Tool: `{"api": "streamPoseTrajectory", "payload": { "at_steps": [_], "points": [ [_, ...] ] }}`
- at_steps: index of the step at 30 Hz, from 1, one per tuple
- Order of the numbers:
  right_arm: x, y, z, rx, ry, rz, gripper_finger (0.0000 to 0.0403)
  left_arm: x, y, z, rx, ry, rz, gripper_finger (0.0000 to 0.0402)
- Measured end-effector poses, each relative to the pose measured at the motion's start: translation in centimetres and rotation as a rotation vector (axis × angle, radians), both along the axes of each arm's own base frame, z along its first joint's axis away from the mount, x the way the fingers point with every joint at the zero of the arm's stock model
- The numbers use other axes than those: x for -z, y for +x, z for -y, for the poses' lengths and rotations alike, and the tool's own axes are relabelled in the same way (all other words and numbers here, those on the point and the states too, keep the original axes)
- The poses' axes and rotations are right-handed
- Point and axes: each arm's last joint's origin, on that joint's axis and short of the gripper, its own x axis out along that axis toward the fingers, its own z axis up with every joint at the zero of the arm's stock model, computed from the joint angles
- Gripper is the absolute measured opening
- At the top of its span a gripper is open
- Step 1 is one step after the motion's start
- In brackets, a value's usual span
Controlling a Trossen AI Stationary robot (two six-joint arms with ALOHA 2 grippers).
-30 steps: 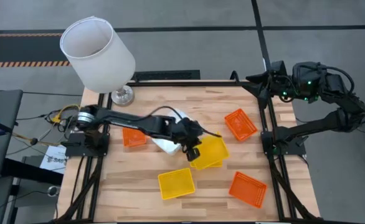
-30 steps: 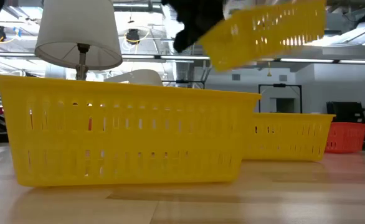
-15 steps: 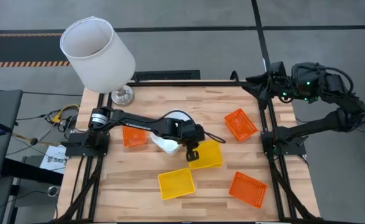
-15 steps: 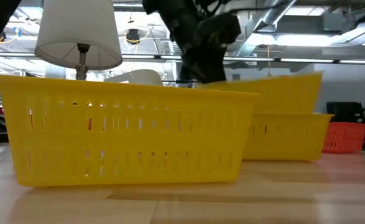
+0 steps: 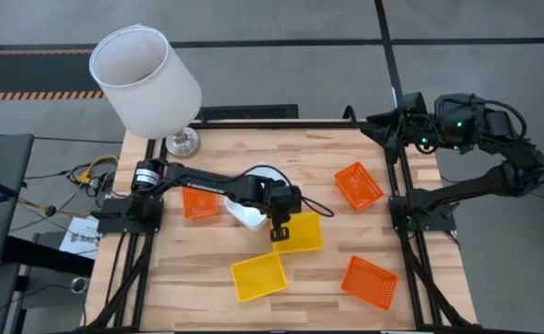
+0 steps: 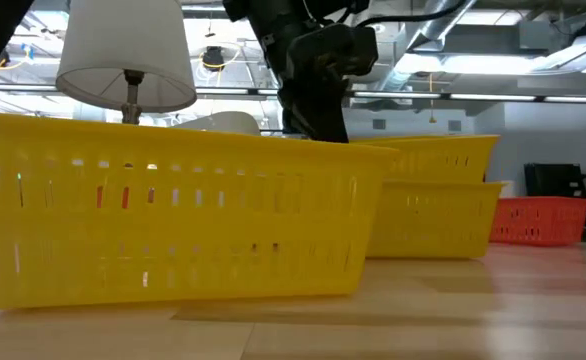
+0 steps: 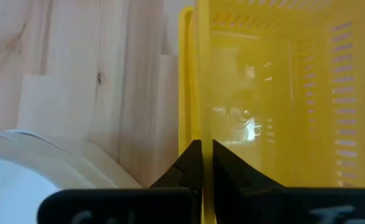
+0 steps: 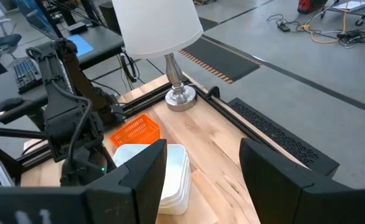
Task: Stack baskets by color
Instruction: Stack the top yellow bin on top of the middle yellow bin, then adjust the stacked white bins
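We've got the left gripper [image 5: 278, 232] clamped tight on the side wall of a yellow basket [image 5: 300, 234], which sits nested in a second yellow one mid-desk [image 5: 207, 139]. The white baskets [image 5: 249, 215] sit just behind the gripper. The right gripper [image 5: 376, 122] waits off the desk's far right corner, fingers partly open, empty.
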Motion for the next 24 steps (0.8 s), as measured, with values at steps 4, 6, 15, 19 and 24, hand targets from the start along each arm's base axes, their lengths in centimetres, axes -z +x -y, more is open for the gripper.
{"api": "streamPoseTrajectory", "payload": {
  "at_steps": [4, 6, 15, 19, 24],
  "points": [
    [0.0, 0.0, 0.0, 0.0, 0.0, -0.001, 0.0226, 0.0, 0.0, 0.0, 0.014, -0.001, 0.002, 0.0012],
    [0.1, 0.0, 0.0, 0.0, 0.001, -0.006, 0.0226, 0.0, 0.0, 0.1, 0.038, -0.005, 0.005, 0.0026],
    [0.1, 0.0, 0.0, 0.0, 0.0, -0.008, 0.0226, -1.1, 0.1, -0.5, -0.001, -0.045, -0.01, 0.0139],
    [0.1, 0.0, 0.0, -0.003, -0.006, -0.011, 0.0226, -3.7, 0.2, -1.1, -0.031, -0.042, -0.01, 0.0168],
    [0.1, 0.0, 0.0, -0.003, -0.006, -0.015, 0.0226, -7.7, 0.8, -1.3, -0.12, -0.111, 0.09, 0.0171]
  ]
}}
